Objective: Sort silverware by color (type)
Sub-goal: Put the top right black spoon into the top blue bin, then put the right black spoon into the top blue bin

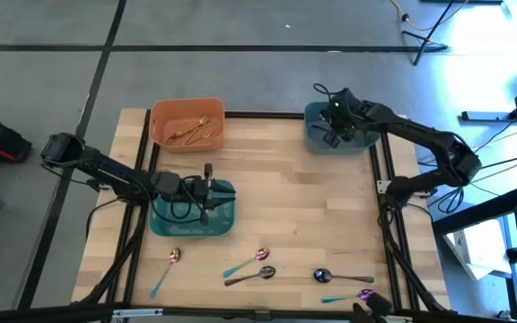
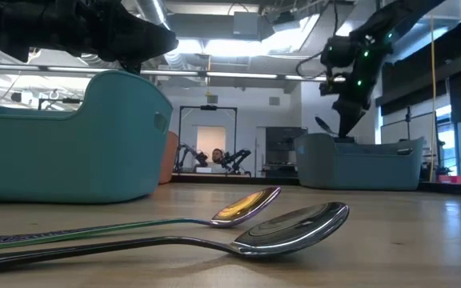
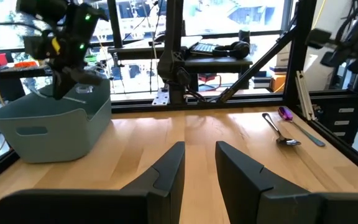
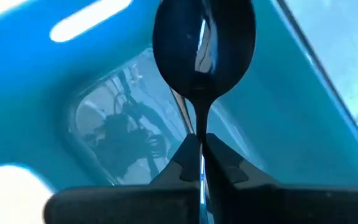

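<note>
Held by the right gripper [image 4: 199, 146] over the grey-blue bin [image 1: 317, 135] at the far right corner of the table [image 1: 312, 197]: a glossy black spoon [image 4: 204, 43], handle pinched between the two fingers, bowl sticking out past the tips toward the bin's inside wall. Fingers [image 4: 229, 165] pressed together on the thin handle, no gap visible. Seen from table height, hanging just above the bin's rim, spoon bowl dark and angled.

Left gripper [image 1: 206, 190] parked above the teal bin [image 1: 227, 224] near the left side of the table, fingers [image 3: 166, 174] a little apart, holding nothing, touching nothing.

Inside the orange bin [image 1: 164, 117] at the far left: gold pieces [image 1: 196, 130], exact count unclear.

Along the near edge of the table, loose: a purple-pink spoon with teal handle [image 1: 167, 269] at the left; a second such spoon [image 1: 248, 262] nearer the middle, with a dark spoon [image 1: 251, 276] just beside it; another dark spoon [image 1: 341, 277] to the right; one more purple-pink piece [image 1: 353, 295] just in front of it, wholly in view.
</note>
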### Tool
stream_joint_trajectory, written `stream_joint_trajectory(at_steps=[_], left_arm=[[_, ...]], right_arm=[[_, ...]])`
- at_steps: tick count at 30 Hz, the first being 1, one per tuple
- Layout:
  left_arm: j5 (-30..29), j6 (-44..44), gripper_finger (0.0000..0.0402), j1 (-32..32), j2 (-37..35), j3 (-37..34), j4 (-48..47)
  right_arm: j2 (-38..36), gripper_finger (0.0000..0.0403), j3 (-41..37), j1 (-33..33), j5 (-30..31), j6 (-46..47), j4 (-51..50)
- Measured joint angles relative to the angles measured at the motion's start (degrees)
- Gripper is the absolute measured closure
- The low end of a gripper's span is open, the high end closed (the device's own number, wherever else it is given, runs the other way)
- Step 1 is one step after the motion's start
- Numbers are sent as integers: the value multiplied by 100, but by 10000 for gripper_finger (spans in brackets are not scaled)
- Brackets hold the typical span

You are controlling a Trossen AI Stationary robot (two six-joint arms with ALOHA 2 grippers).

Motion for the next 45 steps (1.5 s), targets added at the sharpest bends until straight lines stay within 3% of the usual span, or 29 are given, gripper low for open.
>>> stream_joint_trajectory(at_steps=[17,24,27,36,40,45], left_arm=[[2,0,316,0,0,0,-3],[0,0,316,0,0,0,-2],[2,0,316,0,0,0,-4],[2,-107,316,0,0,0,-4],[2,-106,316,0,0,0,-4],[18,-107,316,0,0,0,-4]], right_arm=[[1319,402,0,-183,-318,-15,150],[1450,401,0,-172,-319,207,180],[1435,383,0,-169,-259,259,177],[682,269,309,184,306,406,-517],[65,242,492,854,147,683,-963],[-601,236,455,2035,-300,1351,-1453]])
